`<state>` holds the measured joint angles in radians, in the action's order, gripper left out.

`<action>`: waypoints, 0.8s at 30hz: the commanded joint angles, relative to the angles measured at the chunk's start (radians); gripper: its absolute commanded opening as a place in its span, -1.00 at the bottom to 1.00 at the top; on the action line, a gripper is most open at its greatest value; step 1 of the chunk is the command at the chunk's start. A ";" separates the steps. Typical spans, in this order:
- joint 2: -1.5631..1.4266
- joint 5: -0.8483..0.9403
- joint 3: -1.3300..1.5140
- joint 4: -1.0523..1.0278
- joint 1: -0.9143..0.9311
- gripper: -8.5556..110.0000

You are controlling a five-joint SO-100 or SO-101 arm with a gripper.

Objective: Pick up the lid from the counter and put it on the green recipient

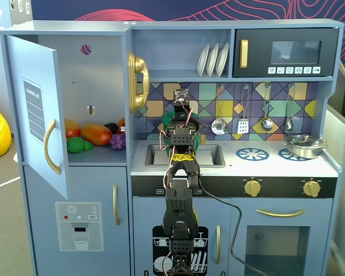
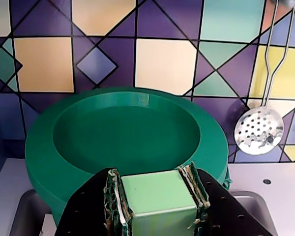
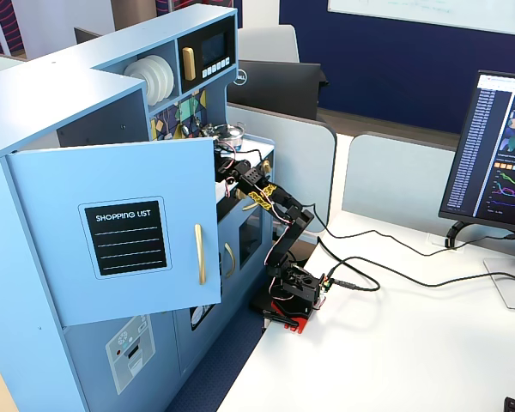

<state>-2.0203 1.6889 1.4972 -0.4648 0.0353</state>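
Wrist view, nearest first: my gripper [image 2: 160,204] has both fingers [image 2: 115,201] clamped on a pale green square block, which I read as the raised tab handle of the lid [image 2: 118,132], a round flat green plastic disc. The disc fills the middle of the view, tilted up toward the camera, so I'm looking across its recessed face. So the lid is off the counter and held by the arm.

Below and either side of the lid: white worktop of the counter [image 2: 280,172] on the right, and the grey rim of the sink basin [image 2: 24,216] at bottom left. Behind it, the coloured geometric backsplash and a hanging silver perforated skimmer [image 2: 259,130].

In the front fixed view, the arm reaches over the sink basin toward the backsplash, with a dark green shape [image 1: 168,121] beside the wrist. Can't tell whether that is the lid alone or the tall dark green cylindrical pot as well; the arm covers most of it. Shallow silver metal pot [image 1: 303,145] sits far right on a burner print, not involved.

In the side fixed view, the fridge door hides the worktop, so it's no help.

Status as I judge it: pick done, grasp looks firm. Left to do: level the lid over the green recipient, lower, release. Whether it's already seated I can't confirm.
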 commanded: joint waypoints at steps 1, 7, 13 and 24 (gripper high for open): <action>-0.002 0.018 -0.087 0.005 0.000 -0.86; 0.003 0.032 -0.074 -0.003 0.015 -0.86; -0.023 0.005 -0.063 -0.025 0.012 -0.56; -0.006 0.023 -0.201 -0.043 0.037 -0.32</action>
<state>-2.0126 1.7073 1.4128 -0.5185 0.0491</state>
